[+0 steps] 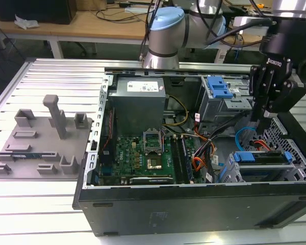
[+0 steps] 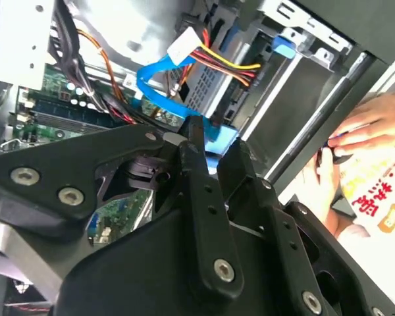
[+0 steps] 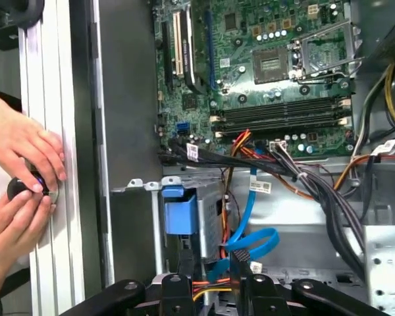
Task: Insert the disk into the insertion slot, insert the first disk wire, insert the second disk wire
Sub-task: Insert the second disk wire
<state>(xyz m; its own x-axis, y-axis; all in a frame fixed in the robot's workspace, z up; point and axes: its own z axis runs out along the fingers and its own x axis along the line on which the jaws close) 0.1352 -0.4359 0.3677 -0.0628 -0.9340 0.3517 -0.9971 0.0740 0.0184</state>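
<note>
Your gripper (image 1: pixel 261 116) is down inside the open computer case (image 1: pixel 194 204), at the exterior view's right, over the drive corner. The disk (image 1: pixel 268 156) sits in its blue frame (image 1: pixel 243 156) inside the insertion slot (image 1: pixel 260 173), lower right of that view, so I'd call that step done.

Now the second disk wire (image 1: pixel 240 137): it's a light-blue loop standing up just beside the slot, right under the tool. In the first wrist view its small dark plug (image 3: pixel 240 259) lies at the very tip of the gripper, touching or nearly so. Is it clamped? I cannot tell; the pictures don't settle whether the tool is holding it or merely alongside.

On handling, my read is that this wire weighs next to nothing. The flat ribbon looks limp and springy, so it will flop and twist if you take it by the loop. The plug is the one stiff part, so take hold there, square across its flat faces. It's small, smooth plastic, likely to swivel in a loose grip, and its thin mouth looks easy to damage if forced crooked.

The orange and black bundle (image 1: pixel 198 162) lies near, toward the middle of the case. A person's hands (image 3: pixel 23 174) rest outside the case wall, around a small dark object.
</note>
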